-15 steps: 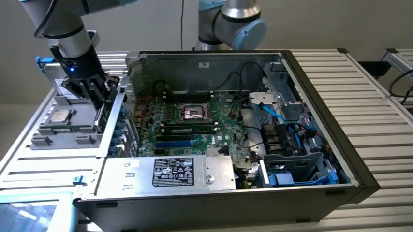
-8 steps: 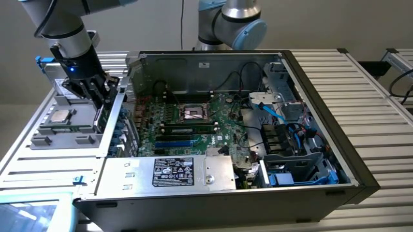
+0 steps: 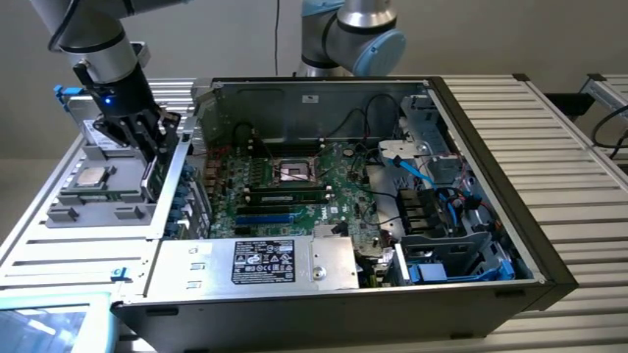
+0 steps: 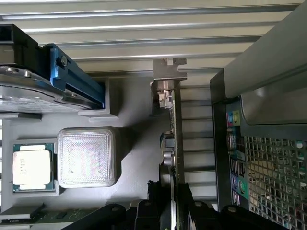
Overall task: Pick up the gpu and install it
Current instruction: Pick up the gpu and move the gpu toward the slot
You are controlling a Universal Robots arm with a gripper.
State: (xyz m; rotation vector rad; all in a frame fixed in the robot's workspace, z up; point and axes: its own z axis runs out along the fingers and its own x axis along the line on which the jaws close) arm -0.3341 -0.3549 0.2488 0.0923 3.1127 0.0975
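The gpu (image 3: 155, 175) stands on its edge at the side of the grey parts tray (image 3: 69, 215) nearest the computer case. In the wrist view the gpu (image 4: 176, 139) shows edge-on as a thin dark board with a silver bracket at its far end. My gripper (image 3: 147, 143) reaches down onto it from above. In the wrist view my gripper (image 4: 172, 203) has one black finger on each face of the card, pressed against it. The card still sits low in the tray.
The open computer case (image 3: 471, 110) lies beside the tray, with a green motherboard (image 3: 343, 184), a processor socket (image 3: 294, 171) and a power supply (image 3: 265, 261). A silver processor chip (image 3: 93, 176) (image 4: 32, 165) rests in the tray. The case's rear panel (image 4: 268, 163) is close to the card.
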